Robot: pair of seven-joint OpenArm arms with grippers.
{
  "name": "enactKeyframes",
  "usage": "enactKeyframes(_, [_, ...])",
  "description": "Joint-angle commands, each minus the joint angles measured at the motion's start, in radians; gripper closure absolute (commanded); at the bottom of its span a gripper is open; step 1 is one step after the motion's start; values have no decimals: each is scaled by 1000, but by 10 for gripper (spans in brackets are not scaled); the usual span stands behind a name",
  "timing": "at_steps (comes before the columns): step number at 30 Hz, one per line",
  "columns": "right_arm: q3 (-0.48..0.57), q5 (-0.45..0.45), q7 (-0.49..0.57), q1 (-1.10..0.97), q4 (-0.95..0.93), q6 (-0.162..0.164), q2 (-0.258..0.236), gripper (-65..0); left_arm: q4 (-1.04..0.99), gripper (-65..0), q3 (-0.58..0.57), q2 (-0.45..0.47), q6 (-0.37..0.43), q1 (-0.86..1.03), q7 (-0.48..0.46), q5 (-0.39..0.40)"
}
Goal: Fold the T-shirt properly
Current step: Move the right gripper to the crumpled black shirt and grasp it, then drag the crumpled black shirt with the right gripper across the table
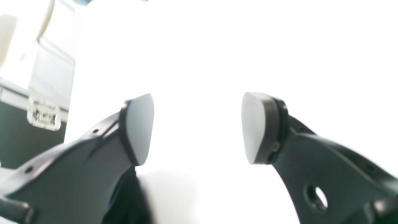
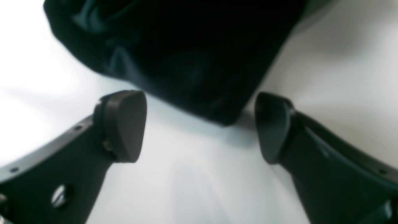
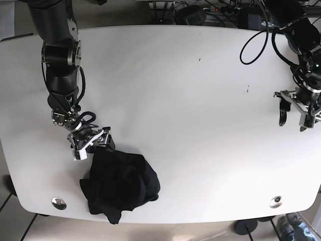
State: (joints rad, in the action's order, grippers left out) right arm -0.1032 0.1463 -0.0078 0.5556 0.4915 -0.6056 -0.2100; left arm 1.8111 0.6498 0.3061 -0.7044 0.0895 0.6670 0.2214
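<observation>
T-shirt (image 3: 119, 187) bunched, no clear long axis

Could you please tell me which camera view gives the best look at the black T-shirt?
The base view is best: it shows the whole crumpled T-shirt on the white table, beside the open right hand. The right wrist view shows only a blurred dark corner of it; the left wrist view shows none clearly.

My left gripper (image 1: 197, 128): jaws stood wide apart, nothing between them.
My pads (image 1: 140, 127): grey.
Table (image 1: 217, 46): white, overexposed.
Left edge: a dark case (image 1: 18, 137).
</observation>
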Motion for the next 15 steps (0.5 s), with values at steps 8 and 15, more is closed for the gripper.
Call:
enactKeyframes(8, [0, 14, -1, 24, 22, -12, 34, -19, 48, -401, -81, -43, 6, -96, 92, 6])
enactKeyframes(15, [0, 14, -180, -240, 425, -18, 117, -19, 9, -403, -101, -43, 15, -96, 92, 6])
